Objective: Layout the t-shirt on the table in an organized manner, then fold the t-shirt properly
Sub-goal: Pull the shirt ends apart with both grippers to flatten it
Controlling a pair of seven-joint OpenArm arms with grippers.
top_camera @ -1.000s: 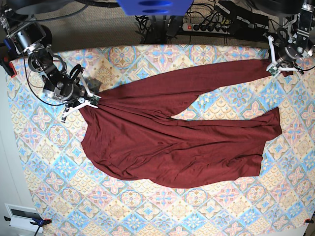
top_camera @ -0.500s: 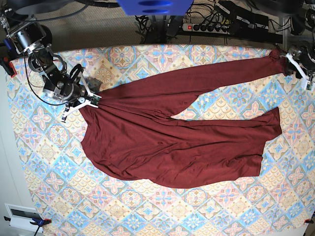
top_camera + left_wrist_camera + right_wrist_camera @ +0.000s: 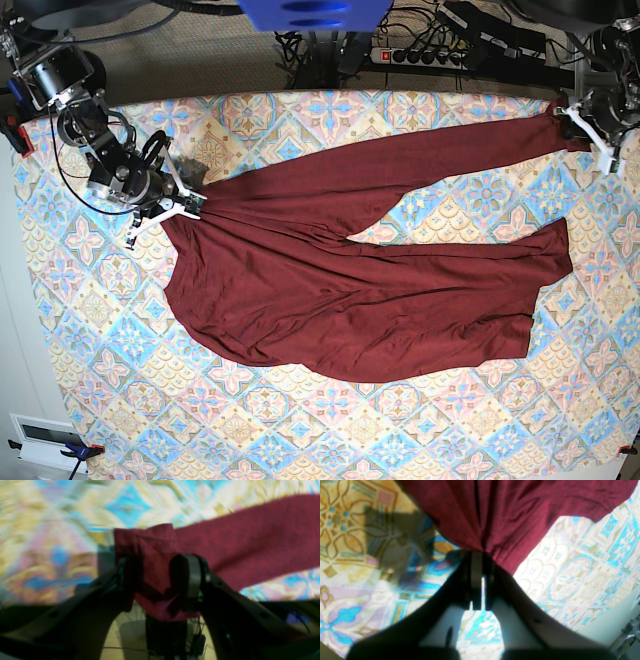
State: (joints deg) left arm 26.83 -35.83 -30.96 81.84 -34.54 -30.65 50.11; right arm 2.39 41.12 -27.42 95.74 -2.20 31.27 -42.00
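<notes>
We pin maroon t-shirt edge with right gripper, clamped on fabric, anchoring spread on desk. Left gripper spread wide around sleeve cuff, apparently not pinching it.

no readable text, labels or signs anywhere

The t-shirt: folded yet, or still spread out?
Spread, not folded. The t-shirt lies open across the table, wrinkled, one sleeve stretched toward the far corner, the other lying along the body's edge.
</notes>
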